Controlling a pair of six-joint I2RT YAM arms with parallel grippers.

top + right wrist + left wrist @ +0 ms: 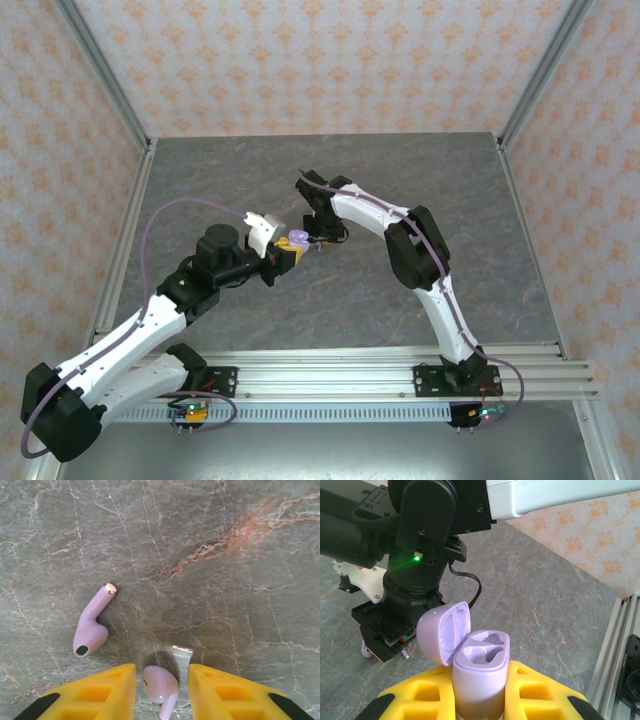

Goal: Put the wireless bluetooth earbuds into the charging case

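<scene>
My left gripper (480, 702) is shut on the lilac charging case (481, 672), held upright between its yellow fingers (422, 695). The lid (442, 637) is flipped open to the left and both sockets are empty. In the top view the case (297, 240) sits mid-table, with my right gripper (320, 238) just to its right, pointing down at the table. In the right wrist view my right gripper (161, 690) is open around a lilac earbud (160, 682) lying on the table, with a gap on each side. A second lilac earbud (91, 625) lies up and to the left.
The grey marbled table (420, 190) is walled by patterned panels on three sides. A metal rail (350, 375) runs along the near edge. In the left wrist view the right arm's black wrist (420, 570) hangs close behind the case.
</scene>
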